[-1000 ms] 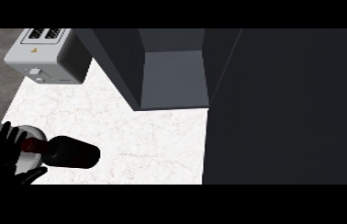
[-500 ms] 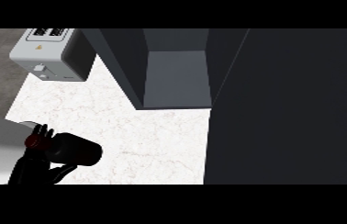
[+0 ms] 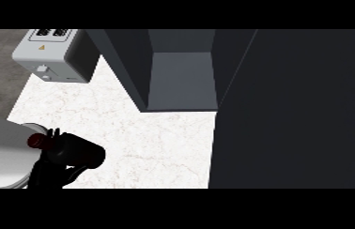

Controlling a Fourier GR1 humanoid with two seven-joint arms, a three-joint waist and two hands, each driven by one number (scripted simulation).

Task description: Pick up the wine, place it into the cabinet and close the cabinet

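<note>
Head view shows the wine point(image 3: 75, 150) at lower left, over the counter point(image 3: 152, 143) and just beside my own pale forearm at the frame's edge. It is a dark bottle standing about upright, seen from above, red cap point(image 3: 36, 140) on top. A black hand point(image 3: 50, 169) is curled round it from below — its pale forearm shows at the left edge. No second hand is in sight.

Handling, as I judge it: a glass bottle is stiff, fairly heavy, smooth and breakable. The wide body is the place to hold it, fingers wrapped round the middle, not the thin neck; carried sideways like this it could slip along its length, so it wants tipping upright before it goes in.

The cabinet point(image 3: 181, 78) stands open ahead, its grey floor bare, well apart from the bottle. A big dark panel point(image 3: 284, 110) fills the right side — probably the open door. A toaster point(image 3: 55, 54) sits at upper left.

Against half a second ago, bottle and hand sit a little higher and further right, and more of the forearm has come into view. The cabinet looks unchanged.
</note>
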